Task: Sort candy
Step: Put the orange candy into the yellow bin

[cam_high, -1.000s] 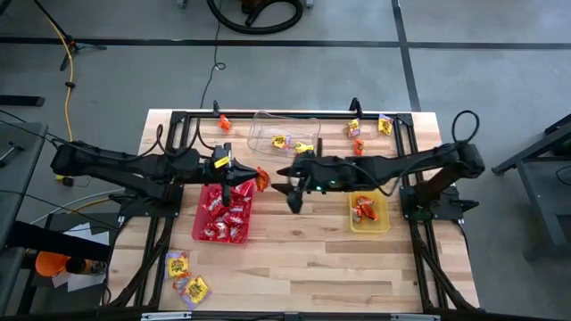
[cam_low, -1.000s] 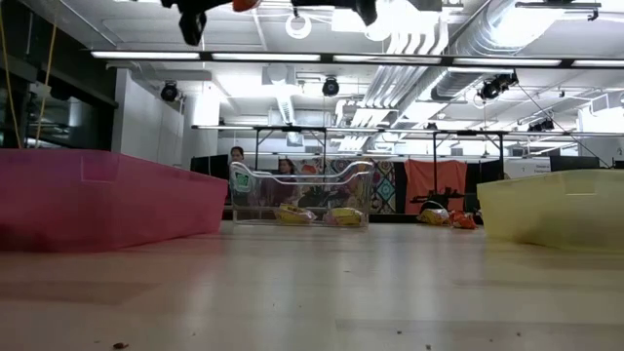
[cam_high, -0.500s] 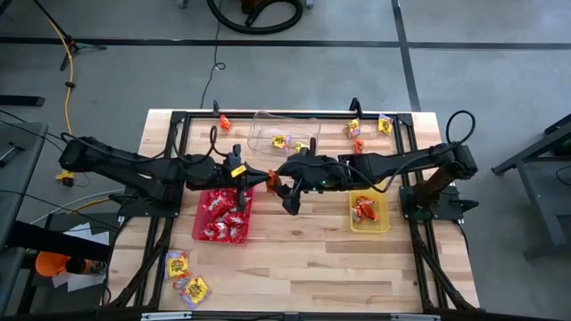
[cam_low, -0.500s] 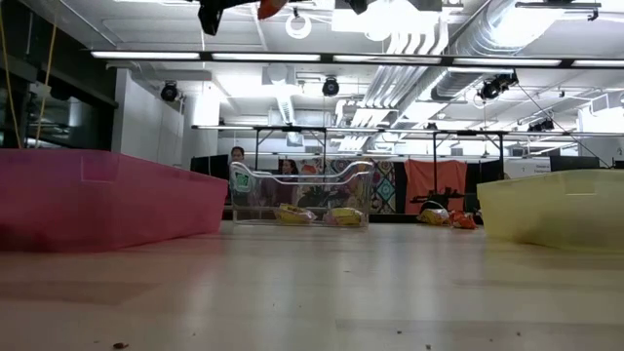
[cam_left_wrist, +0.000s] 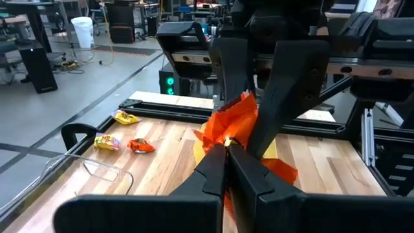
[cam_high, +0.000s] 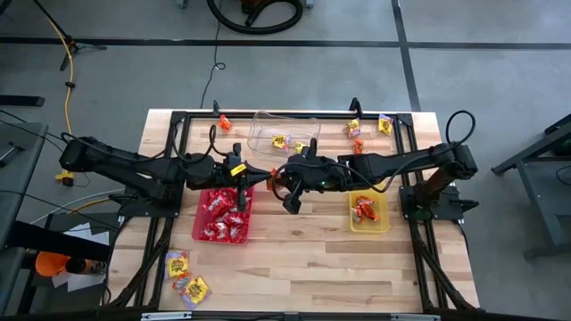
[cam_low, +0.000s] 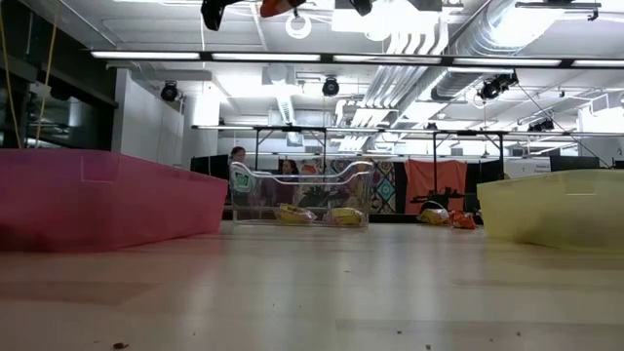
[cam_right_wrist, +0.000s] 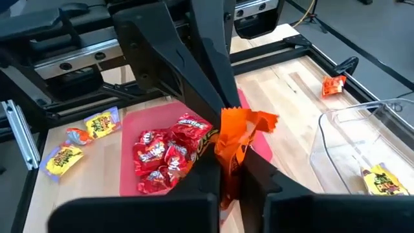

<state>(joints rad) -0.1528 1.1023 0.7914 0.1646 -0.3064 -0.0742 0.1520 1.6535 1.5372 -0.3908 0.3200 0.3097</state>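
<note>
- Handover in mid-air, centre of the high view: left gripper (cam_high: pixel 260 176) and right gripper (cam_high: pixel 278 177) meet tip to tip above the table, just past the upper right corner of the red tray (cam_high: pixel 198 218)
- Orange candy packet (cam_left_wrist: pixel 234 133) sits between them; in the left wrist view the left fingers are pinched together on its lower edge, the right arm's fingers closing in from the far side
- In the right wrist view the same orange candy packet (cam_right_wrist: pixel 234 134) is clamped in the right fingers too, the left arm's fingers opposite, so both appear to be grasping it
- Key relation: packet stands roughly upright, long axis vertical, crumpled top flaring above both sets of tips; neither arm is nearer, it lies right on the line between them
- My read: left should let go, then right carries it to the yellow tray (cam_high: pixel 384 223) at right of frame, which already holds orange pieces
- Risk: the wrapper tears or slips if both pull at once
- Red candy (cam_high: pixel 223 214) piled in the red tray; yellow candy (cam_high: pixel 280 141) in the clear tray (cam_high: pixel 260 119) at top centre; loose candy (cam_high: pixel 183 272) lower left, more at upper right
</note>
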